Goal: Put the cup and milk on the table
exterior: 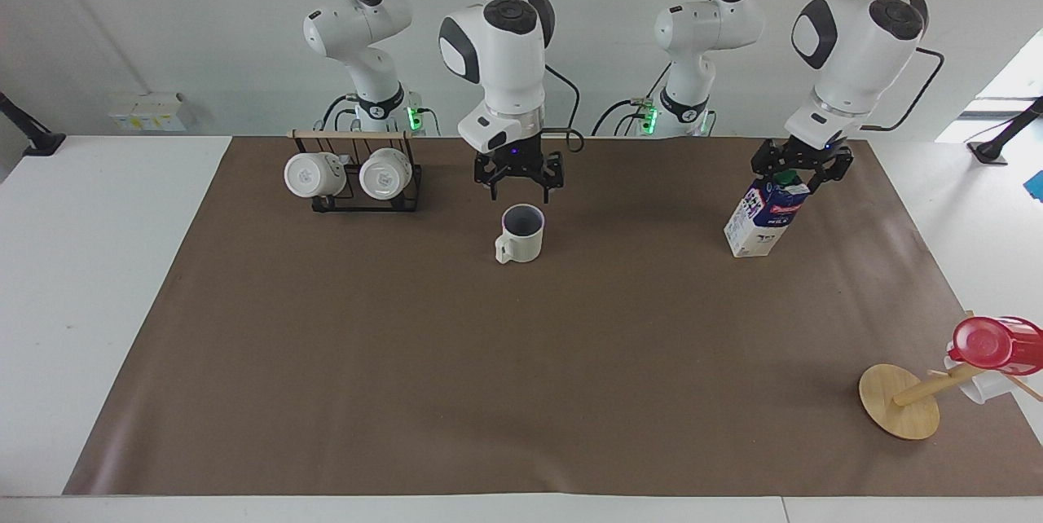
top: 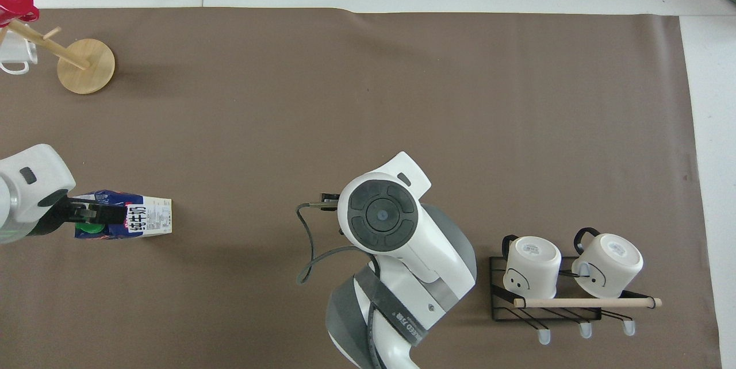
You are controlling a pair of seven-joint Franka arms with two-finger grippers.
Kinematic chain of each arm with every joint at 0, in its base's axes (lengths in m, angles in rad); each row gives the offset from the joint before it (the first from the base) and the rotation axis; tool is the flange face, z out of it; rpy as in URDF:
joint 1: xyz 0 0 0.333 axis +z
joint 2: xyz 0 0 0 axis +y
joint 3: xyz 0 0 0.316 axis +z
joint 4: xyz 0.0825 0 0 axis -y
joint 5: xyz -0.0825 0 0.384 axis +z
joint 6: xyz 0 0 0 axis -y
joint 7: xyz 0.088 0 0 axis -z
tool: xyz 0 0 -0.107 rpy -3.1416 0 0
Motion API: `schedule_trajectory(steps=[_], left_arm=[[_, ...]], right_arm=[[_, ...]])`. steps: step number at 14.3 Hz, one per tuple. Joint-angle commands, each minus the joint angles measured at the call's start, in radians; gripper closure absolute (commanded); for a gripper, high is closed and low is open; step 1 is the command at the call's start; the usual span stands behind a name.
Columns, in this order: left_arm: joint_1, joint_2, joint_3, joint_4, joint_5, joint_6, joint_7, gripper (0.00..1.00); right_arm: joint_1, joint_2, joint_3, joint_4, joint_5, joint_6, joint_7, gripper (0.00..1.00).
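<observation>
Cup (exterior: pixel 521 233) upright on the brown paper sheet (exterior: pixel 407 360) of the surface (exterior: pixel 81 279), handle toward the right arm's end. Right end effector (exterior: pixel 519 178) hangs just above the cup, fingers apart, touching nothing (the cup is hidden under the arm in the overhead view). Milk (exterior: pixel 764 217) stands on the sheet toward the left arm's end; left end effector (exterior: pixel 800 166) sits over its green cap, fingers spread on either side. 2 white mugs (exterior: pixel 349 174) hang on a black rack (exterior: pixel 367 201).
</observation>
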Motion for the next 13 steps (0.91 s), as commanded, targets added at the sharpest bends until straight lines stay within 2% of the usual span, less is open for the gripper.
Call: schedule_trajectory(steps=[1,5,7,8,13], left_arm=[[0.016,-0.030,-0.003,-0.046,0.001,0.033,0.038,0.00],[0.018,-0.030,-0.003,-0.046,0.001,0.024,0.038,0.00],[0.018,-0.030,-0.003,-0.045,0.001,0.021,0.038,0.13],[0.018,-0.030,-0.003,-0.043,0.001,0.020,0.038,0.22],[0.018,-0.028,-0.003,-0.037,0.001,0.006,0.038,0.42]], right_arm=[[-0.050,-0.046,0.006,-0.014,-0.007,-0.030,-0.038,0.00],[-0.154,-0.124,0.006,-0.014,-0.007,-0.102,-0.127,0.00],[-0.223,-0.170,0.006,-0.014,-0.004,-0.151,-0.220,0.00],[-0.254,-0.190,0.004,-0.014,-0.001,-0.174,-0.255,0.00],[-0.377,-0.214,0.004,0.035,0.008,-0.285,-0.401,0.00]])
